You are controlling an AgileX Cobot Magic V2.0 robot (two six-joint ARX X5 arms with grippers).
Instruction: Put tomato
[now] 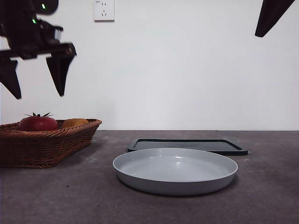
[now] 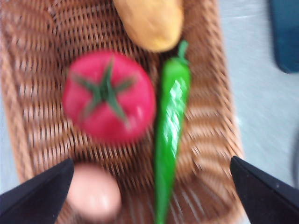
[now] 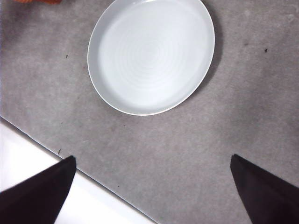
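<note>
The red tomato (image 1: 37,123) with its green stem lies in the wicker basket (image 1: 44,144) at the left of the table. In the left wrist view the tomato (image 2: 108,97) lies below the camera in the basket (image 2: 205,116). My left gripper (image 1: 36,81) hangs open high above the basket, with nothing between its fingers (image 2: 37,193). My right gripper (image 3: 149,196) is open and waits high above the table near the grey plate (image 3: 152,53); only a black tip (image 1: 271,16) of it shows at the front view's top right.
In the basket with the tomato lie an orange-yellow fruit (image 2: 150,22), a green pepper (image 2: 170,121) and a pale egg-like thing (image 2: 93,192). The grey plate (image 1: 175,170) sits mid-table, with a flat black tray (image 1: 187,145) behind it. The table's edge (image 3: 70,170) runs beneath my right gripper.
</note>
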